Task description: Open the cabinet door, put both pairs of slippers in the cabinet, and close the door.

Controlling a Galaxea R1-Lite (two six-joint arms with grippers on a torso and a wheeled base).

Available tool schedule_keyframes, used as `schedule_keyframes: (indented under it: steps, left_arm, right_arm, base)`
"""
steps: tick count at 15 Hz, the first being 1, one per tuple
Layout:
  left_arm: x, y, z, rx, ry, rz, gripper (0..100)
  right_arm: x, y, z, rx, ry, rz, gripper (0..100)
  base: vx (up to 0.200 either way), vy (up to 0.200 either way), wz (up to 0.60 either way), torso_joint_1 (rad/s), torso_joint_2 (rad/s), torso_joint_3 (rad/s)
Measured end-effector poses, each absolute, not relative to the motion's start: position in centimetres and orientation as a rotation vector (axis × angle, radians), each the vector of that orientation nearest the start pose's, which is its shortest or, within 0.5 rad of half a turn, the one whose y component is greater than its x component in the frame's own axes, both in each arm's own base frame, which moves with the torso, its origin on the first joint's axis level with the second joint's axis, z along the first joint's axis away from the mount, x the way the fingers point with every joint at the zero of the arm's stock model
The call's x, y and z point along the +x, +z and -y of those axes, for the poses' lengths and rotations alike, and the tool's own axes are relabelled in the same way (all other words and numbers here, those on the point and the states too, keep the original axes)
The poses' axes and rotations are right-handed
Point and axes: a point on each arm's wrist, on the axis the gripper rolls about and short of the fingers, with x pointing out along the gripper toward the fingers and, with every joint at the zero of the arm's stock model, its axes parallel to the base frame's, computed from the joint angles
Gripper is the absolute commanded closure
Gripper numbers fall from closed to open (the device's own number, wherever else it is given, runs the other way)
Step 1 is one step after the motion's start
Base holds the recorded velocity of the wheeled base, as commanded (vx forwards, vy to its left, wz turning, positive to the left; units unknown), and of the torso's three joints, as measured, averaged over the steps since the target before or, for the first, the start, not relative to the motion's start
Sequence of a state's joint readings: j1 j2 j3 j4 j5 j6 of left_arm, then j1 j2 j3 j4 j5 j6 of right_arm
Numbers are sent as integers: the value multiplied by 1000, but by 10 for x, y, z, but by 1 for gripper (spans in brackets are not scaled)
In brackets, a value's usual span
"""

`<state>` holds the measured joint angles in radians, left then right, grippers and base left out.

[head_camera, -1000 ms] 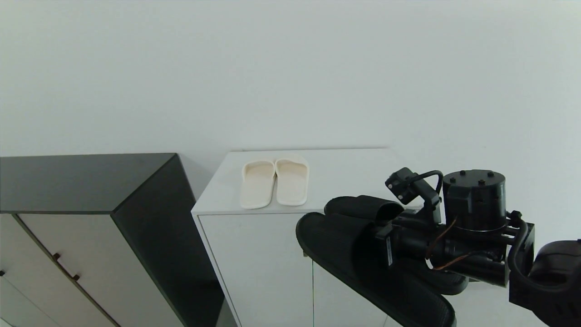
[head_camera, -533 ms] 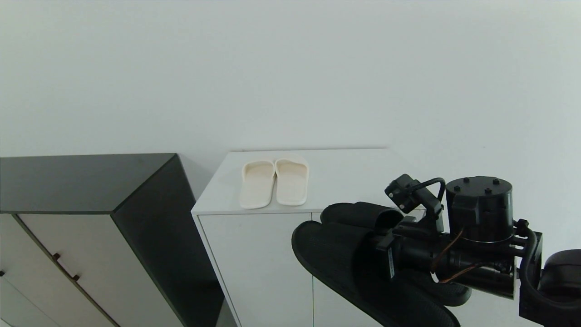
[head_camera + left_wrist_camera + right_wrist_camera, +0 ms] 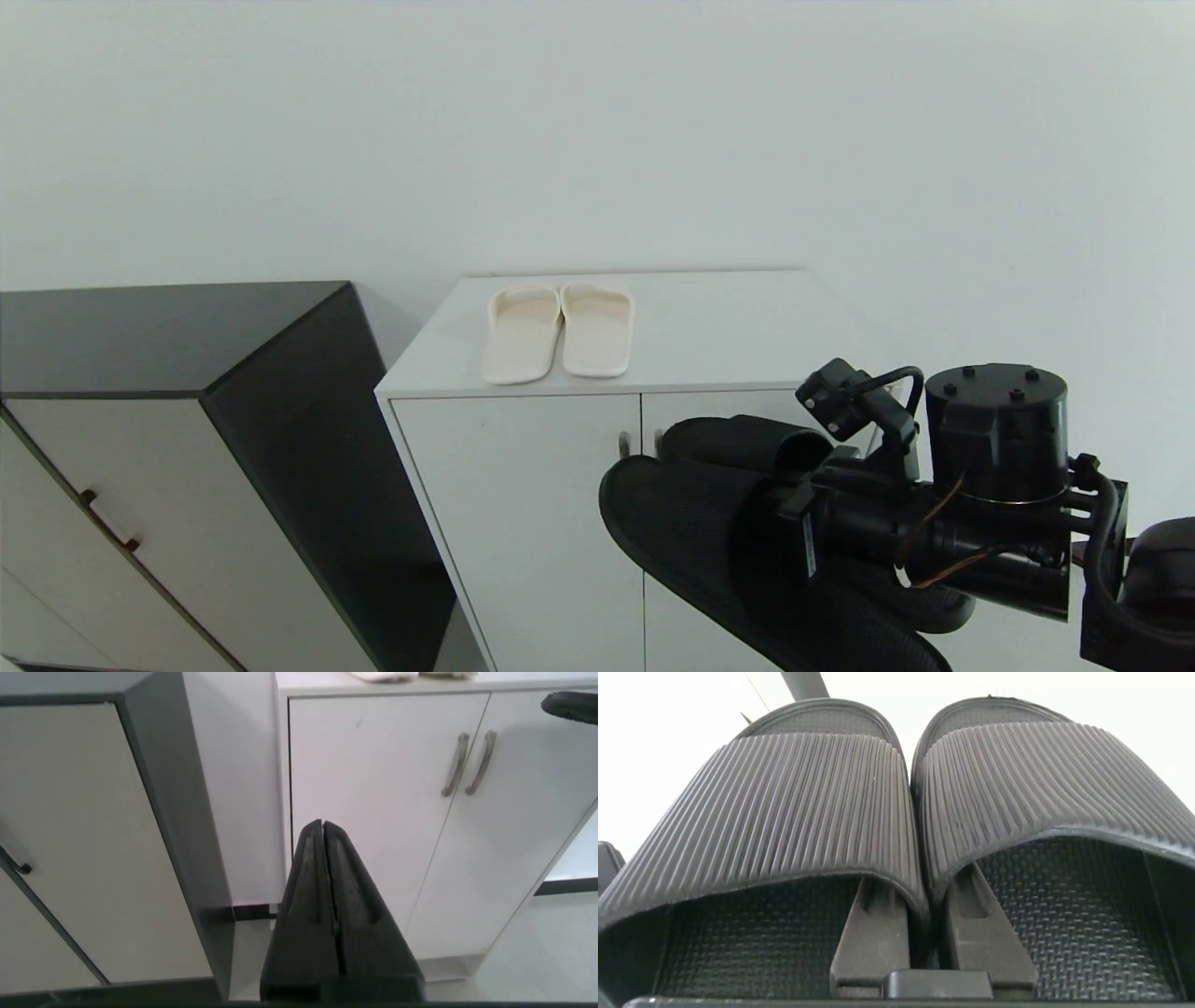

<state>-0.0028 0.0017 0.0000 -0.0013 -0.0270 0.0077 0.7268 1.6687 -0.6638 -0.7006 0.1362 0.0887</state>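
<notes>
Our right gripper (image 3: 921, 905) holds the pair of black ribbed rubber slippers (image 3: 709, 523) before the white two-door cabinet (image 3: 523, 504), one finger inside each, pinching their inner walls so both travel together. The cream foam slippers (image 3: 558, 331) sit on top. Our left gripper (image 3: 323, 840), fingers pressed together, empty, faces the closed doors (image 3: 374, 812), presumably to open them.

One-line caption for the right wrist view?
Right gripper clamps the black slippers together, one finger inside each.
</notes>
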Motion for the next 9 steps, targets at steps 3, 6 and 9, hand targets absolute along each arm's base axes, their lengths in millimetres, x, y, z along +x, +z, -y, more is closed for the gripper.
schedule_keyframes:
  steps: [3, 6, 9]
  left_arm:
    - [-23, 76, 1, 6, -30, 0, 0]
    - [-23, 76, 0, 6, -27, 0, 0]
    - [-23, 76, 1, 7, -29, 0, 0]
  right_arm:
    - [209, 159, -191, -13, 843, -346, 100]
    - [208, 156, -190, -34, 846, -349, 100]
    - [207, 154, -189, -42, 846, -355, 100]
  base:
    - [0, 0, 0, -216, 538, 318]
    - [0, 0, 0, -196, 512, 321]
    - [0, 0, 0, -173, 496, 313]
